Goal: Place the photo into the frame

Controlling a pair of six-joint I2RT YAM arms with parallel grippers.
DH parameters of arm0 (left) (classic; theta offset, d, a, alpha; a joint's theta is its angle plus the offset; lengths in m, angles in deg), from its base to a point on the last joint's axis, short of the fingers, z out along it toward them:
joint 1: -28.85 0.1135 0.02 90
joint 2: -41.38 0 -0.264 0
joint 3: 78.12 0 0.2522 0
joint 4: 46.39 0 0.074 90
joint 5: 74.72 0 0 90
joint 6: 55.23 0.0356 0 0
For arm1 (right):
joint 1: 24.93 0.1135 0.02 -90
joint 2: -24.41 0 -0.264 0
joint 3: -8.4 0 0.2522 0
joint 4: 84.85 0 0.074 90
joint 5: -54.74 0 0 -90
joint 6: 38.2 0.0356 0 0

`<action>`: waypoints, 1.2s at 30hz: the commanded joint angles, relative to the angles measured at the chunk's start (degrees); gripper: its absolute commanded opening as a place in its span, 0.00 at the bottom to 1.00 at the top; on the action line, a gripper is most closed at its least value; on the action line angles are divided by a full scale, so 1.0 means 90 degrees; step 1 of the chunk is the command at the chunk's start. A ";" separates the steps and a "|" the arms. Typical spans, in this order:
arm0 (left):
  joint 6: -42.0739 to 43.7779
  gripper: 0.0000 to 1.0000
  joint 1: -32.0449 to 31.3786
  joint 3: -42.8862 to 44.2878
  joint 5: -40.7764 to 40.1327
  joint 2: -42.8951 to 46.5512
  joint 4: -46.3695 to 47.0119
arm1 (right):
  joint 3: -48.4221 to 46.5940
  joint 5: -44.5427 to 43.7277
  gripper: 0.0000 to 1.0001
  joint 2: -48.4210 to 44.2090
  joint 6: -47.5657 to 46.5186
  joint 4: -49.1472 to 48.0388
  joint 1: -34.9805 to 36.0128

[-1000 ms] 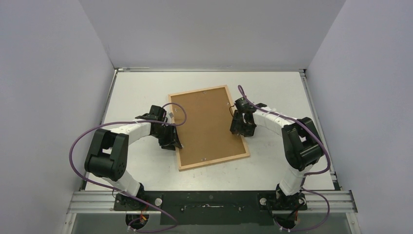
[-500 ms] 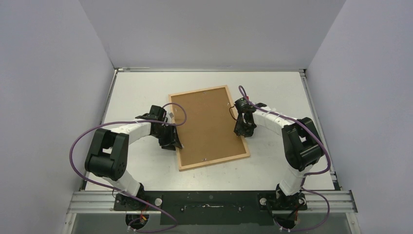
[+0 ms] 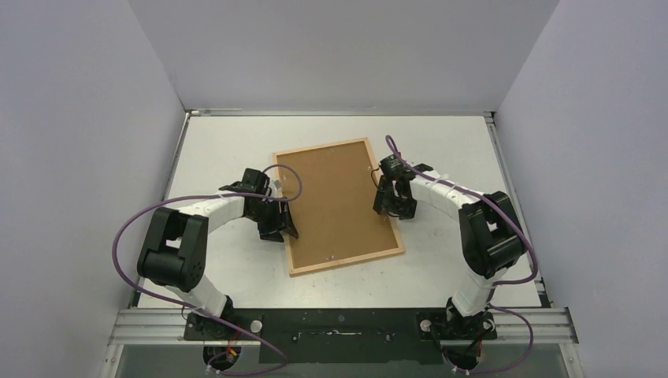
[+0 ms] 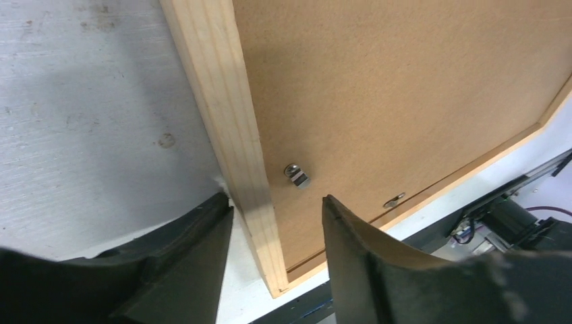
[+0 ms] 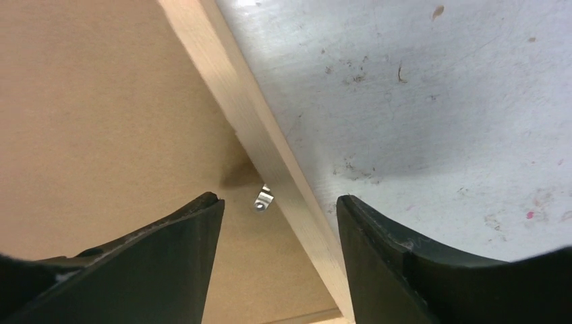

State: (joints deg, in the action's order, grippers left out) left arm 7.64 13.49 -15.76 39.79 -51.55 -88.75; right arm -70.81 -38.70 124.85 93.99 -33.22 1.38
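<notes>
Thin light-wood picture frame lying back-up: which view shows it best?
Top external: the whole thin light-wood picture frame shows, all four bars. Left wrist shows only one long bar and a corner; right wrist mostly the opposite bar.

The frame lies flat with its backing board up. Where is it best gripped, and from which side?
Probably a long side bar of the frame, from straight above: one finger outside on the table, one inside over the backing board. It lies flat, so only the narrow wooden bars offer a pinch. Keep clear of the metal clip.
</notes>
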 commanded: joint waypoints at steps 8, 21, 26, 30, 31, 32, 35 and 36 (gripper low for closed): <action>-0.0213 0.57 0.0046 0.0321 -0.0280 0.0423 -0.0080 | -0.0296 0.1020 0.58 -0.0908 -0.0879 -0.0501 0.0256; -0.0488 0.56 0.0026 -0.0097 -0.0391 0.0416 -0.0112 | -0.0769 0.1335 0.56 -0.0049 -0.1913 -0.0315 0.1936; -0.0526 0.51 0.0012 -0.0148 -0.0389 0.0159 -0.0035 | -0.0969 0.1100 0.57 0.0240 -0.2081 -0.0078 0.2289; -0.0549 0.46 0.0011 -0.0167 -0.0476 0.0087 -0.0015 | -0.1260 0.0747 0.59 0.0439 -0.2376 0.0203 0.2566; -0.0544 0.45 0.0012 -0.0158 -0.0513 0.0080 -0.0052 | -0.1321 0.0634 0.60 0.0479 -0.2460 0.0282 0.2631; -0.0533 0.45 0.0010 -0.0156 -0.0545 0.0071 -0.0086 | -0.1359 0.0532 0.62 0.0509 -0.2529 0.0348 0.2708; -0.0520 0.43 0.0017 -0.0163 -0.0592 0.0059 -0.0118 | -0.1353 0.0228 0.65 0.0551 -0.2612 0.0369 0.2858; -0.0527 0.42 0.0017 -0.0165 -0.0599 0.0045 -0.0106 | -0.1329 0.0148 0.66 0.0571 -0.2631 0.0342 0.2896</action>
State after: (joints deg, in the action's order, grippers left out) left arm 2.72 13.56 -16.90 36.49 -50.02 -89.95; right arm -81.24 -31.58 129.66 72.92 -31.58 25.64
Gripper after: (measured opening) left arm 0.436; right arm 0.646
